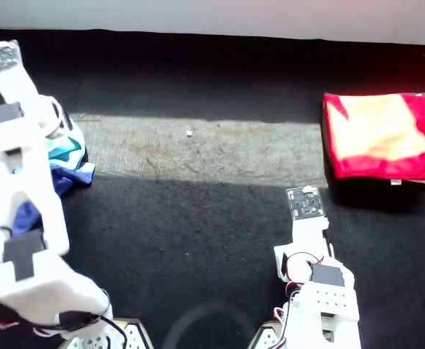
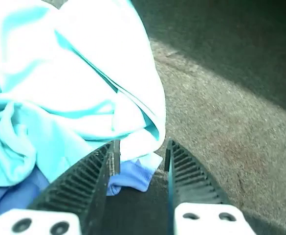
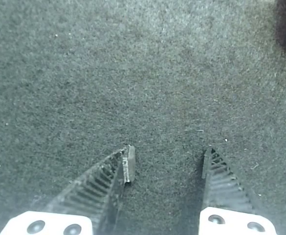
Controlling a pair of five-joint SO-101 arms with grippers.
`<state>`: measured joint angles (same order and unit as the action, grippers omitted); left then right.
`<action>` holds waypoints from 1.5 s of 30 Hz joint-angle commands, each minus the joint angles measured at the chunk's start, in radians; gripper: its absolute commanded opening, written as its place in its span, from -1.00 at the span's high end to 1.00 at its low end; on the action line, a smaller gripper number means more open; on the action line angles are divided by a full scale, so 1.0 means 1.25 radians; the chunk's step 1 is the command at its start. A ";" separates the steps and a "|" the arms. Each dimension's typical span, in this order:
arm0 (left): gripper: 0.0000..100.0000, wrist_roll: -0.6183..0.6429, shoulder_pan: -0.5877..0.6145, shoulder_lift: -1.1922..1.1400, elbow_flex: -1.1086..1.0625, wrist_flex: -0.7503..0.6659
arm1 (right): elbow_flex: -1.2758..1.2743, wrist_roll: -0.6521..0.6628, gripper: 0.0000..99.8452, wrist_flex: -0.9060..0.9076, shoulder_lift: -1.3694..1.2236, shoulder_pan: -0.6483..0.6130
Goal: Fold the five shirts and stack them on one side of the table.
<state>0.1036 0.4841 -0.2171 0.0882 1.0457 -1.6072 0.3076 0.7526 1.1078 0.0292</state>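
The crumpled shirt pile (image 1: pixel 70 156) lies at the left edge of the surface (image 1: pixel 197 240), just ahead of the nearer left gripper (image 2: pixel 142 156), parted and empty, while the right gripper (image 3: pixel 167 164), also parted, rests on the surface near the folded red shirt (image 1: pixel 383 138).

The surface (image 1: pixel 197 240) is covered in dark, felt-like cloth. A pale band of light (image 1: pixel 227 153) crosses it from side to side. A small white speck (image 1: pixel 189 132) lies in that band.

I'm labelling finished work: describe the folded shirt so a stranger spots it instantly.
On the black table, follow the sunlit strip to its right end in the high view. There lies the red shirt, a folded rectangle, unlike the crumpled turquoise and blue shirts at the left edge.
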 commanded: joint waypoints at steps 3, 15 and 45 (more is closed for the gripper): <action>0.65 0.131 0.066 -0.312 0.479 0.144 | -0.015 0.009 0.54 -0.013 0.003 -0.002; 0.65 0.327 0.062 -0.830 1.172 0.273 | -0.013 -0.045 0.54 -0.014 0.003 0.028; 0.98 0.257 -0.206 -0.659 1.260 0.498 | -0.012 -0.047 0.54 -0.015 0.003 0.028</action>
<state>0.4764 0.3092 -1.1623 1.6118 1.6180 -1.6103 0.2601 0.7449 1.1078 0.0476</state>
